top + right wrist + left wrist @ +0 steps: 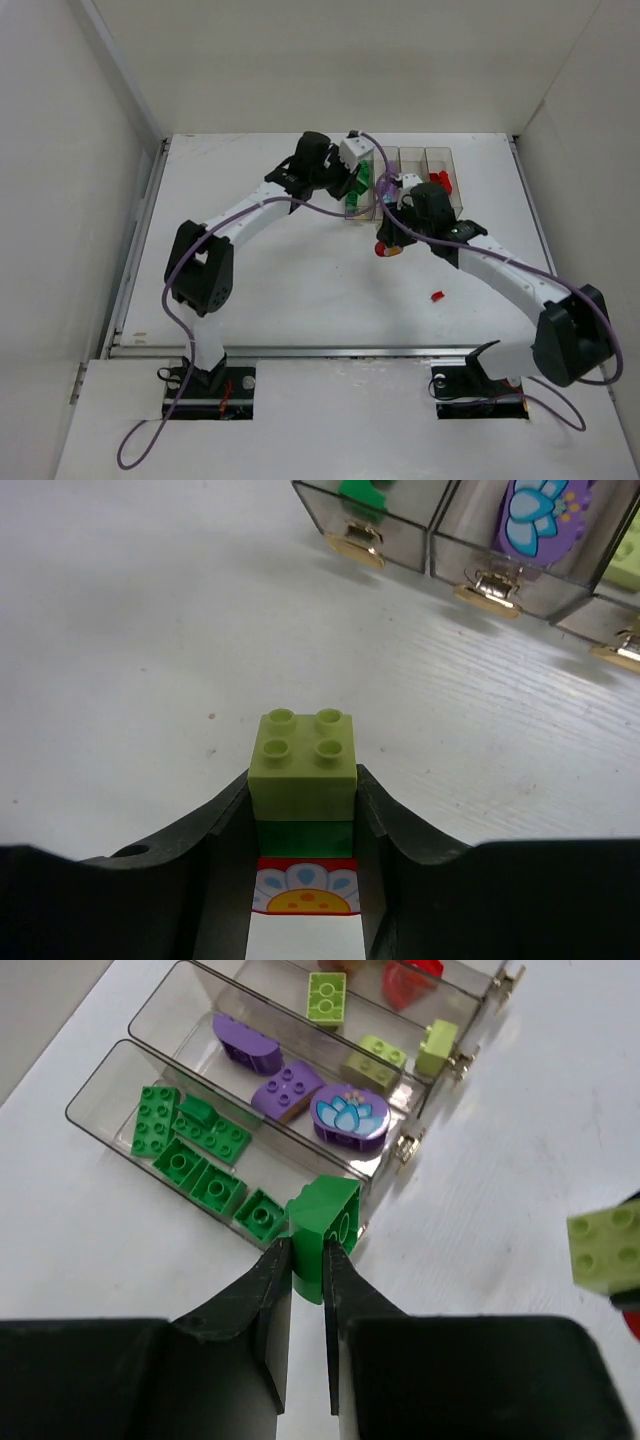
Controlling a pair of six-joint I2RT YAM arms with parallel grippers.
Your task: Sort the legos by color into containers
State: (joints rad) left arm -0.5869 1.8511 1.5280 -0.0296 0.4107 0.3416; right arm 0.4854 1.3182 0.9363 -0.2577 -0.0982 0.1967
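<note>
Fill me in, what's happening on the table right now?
Both arms are sorting bricks by color. The left gripper holds a green brick at the near end of the green bin. The right gripper carries a pale yellow-green brick stacked on other pieces. One red brick lies loose on the table.

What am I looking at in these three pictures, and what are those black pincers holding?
Two robot arms are bolted at a table's near edge. One picture looks down from above; the other two come from a camera on each wrist. Four clear bins sit in a row, holding sorted toy bricks: green, purple, pale yellow-green, red. The left tool is shut on a green brick at the green bin's end. The right tool grips a pale yellow-green brick stacked on other pieces. One red brick lies loose on the table.
</note>
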